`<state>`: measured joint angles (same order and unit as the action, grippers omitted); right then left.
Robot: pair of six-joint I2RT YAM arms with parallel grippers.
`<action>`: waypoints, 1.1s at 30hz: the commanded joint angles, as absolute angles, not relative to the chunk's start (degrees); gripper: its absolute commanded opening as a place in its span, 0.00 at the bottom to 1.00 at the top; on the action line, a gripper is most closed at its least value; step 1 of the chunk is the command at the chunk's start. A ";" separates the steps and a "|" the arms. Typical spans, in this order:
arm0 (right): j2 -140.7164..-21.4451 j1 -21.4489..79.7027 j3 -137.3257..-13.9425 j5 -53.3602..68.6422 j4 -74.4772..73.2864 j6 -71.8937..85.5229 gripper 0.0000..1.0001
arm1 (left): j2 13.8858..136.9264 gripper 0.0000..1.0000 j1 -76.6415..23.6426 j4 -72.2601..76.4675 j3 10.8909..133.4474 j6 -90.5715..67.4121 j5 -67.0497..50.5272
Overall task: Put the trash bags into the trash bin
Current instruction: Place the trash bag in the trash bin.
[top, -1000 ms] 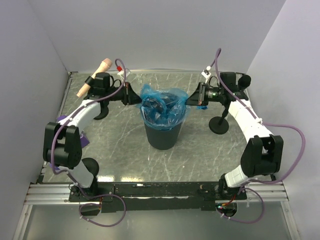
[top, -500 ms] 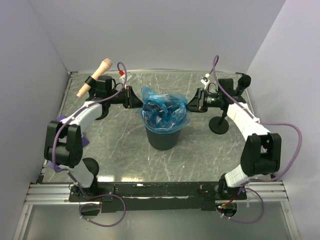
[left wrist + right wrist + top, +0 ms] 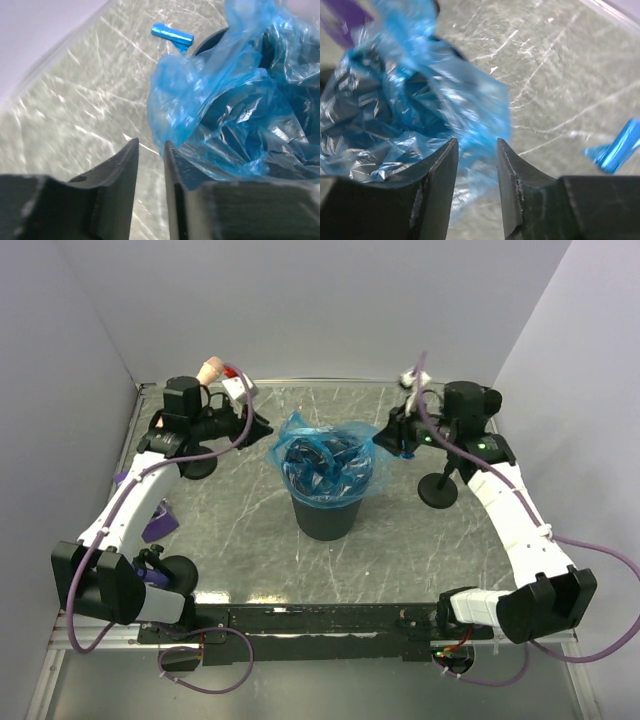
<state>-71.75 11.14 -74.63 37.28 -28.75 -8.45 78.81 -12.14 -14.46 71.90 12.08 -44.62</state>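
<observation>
The dark trash bin (image 3: 326,515) stands mid-table with a crinkly blue trash bag (image 3: 325,455) spread over its rim and sagging inside. My left gripper (image 3: 262,427) hangs just left of the rim, open, with only table between its fingers (image 3: 127,165); the bag (image 3: 235,100) lies just right of them. My right gripper (image 3: 386,437) is open by the right rim, with a loose bag edge (image 3: 470,107) just beyond its tips. A small blue roll (image 3: 172,34) lies on the table past the bin, and the roll (image 3: 619,148) also shows in the right wrist view.
A black round stand base (image 3: 438,490) sits right of the bin under my right arm, and another base (image 3: 200,468) is on the left. A third base (image 3: 176,571) and a purple object (image 3: 157,521) lie near the left arm. A peach microphone (image 3: 208,368) is at back left.
Both grippers were shut on the bag's edges at the rim; both have opened, let go and drawn back a little. The bag now rests over the bin.
</observation>
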 commanded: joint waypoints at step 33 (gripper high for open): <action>-82.35 25.84 -87.27 27.07 -30.32 -28.82 0.42 | 87.45 0.01 -21.45 -13.19 79.45 31.21 -38.06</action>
